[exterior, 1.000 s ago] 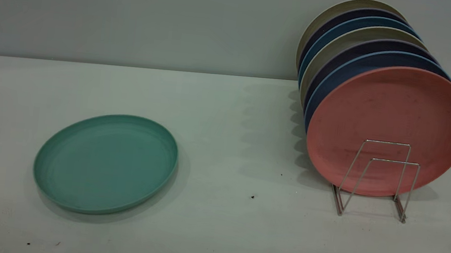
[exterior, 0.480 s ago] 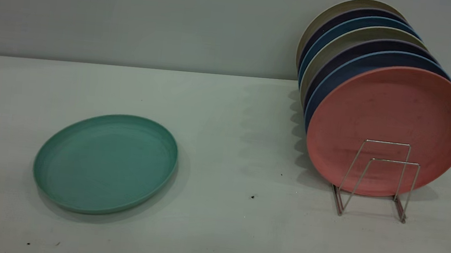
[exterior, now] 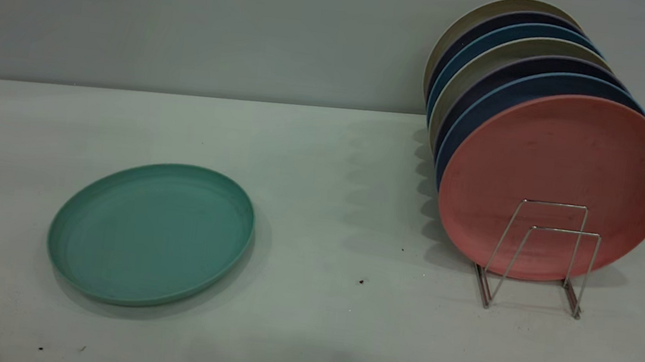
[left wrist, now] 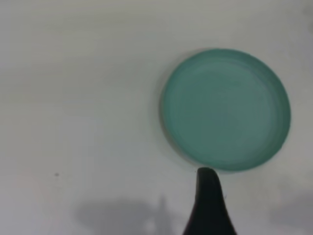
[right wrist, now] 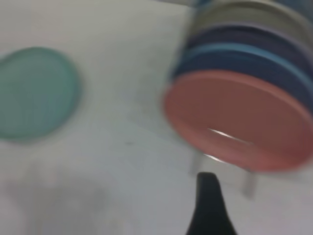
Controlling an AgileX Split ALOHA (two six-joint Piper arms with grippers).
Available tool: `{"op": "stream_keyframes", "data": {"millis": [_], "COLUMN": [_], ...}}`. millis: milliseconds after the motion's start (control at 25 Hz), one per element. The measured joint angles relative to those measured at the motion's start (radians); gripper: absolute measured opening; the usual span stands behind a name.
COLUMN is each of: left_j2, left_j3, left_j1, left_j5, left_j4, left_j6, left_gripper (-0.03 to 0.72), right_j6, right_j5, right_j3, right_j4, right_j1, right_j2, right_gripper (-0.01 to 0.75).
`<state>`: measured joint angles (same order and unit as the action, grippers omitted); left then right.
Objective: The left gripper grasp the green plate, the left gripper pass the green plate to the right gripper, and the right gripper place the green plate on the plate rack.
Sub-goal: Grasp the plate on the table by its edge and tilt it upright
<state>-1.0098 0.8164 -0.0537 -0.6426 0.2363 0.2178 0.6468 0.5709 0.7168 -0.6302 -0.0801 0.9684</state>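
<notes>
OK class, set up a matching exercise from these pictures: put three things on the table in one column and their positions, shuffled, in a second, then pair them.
Things:
1. round teal-green plastic plate
2. round salmon-pink plate
3. thin silver wire rack

Positions:
A. stands on edge, frontmost in the row
B. lies flat on the table, apart from the rest
C. stands on the table, its loops in front of the pink plate

Pairs: 1-B, 2-A, 3-C

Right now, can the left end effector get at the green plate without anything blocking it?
Probably yes. The green plate lies flat and alone on the table, well apart from the plate rack and its pink plate. In the wrist view the left end effector hangs above the table, beside the plate's rim.
</notes>
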Motion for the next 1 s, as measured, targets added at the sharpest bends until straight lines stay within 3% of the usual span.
{"op": "stream_keyframes", "data": {"millis": [240,560,720,1000], "left_j2": [-0.234,-0.569,-0.757,-1.087], "left_j3": [0.026,0.123,0.234,0.458], "left_j1": [0.000,0.000,-0.004,-0.008], "left_j5": [0.061,0.095,0.090,0.038], "left_j4": [0.034,0.037,0.039,0.122], "left_j6": [0.023,0.062,0.100,0.209], "left_gripper": [0.566,0.566,0.566,0.566], "right_j6": [0.123,0.122,0.122,0.122], "right_j5": [-0.112,-0.048,-0.067,-0.087], "right_j3": [0.080,0.272,0.319,0.325], "right_j4": [-0.140,-0.152,-0.178,-0.216], "right_j1": [-0.234,-0.486,-0.530,-0.531], "right_j2": [0.279,0.611,0.691,0.726], "right_gripper": [0.556,0.556,0.556,0.556]}}
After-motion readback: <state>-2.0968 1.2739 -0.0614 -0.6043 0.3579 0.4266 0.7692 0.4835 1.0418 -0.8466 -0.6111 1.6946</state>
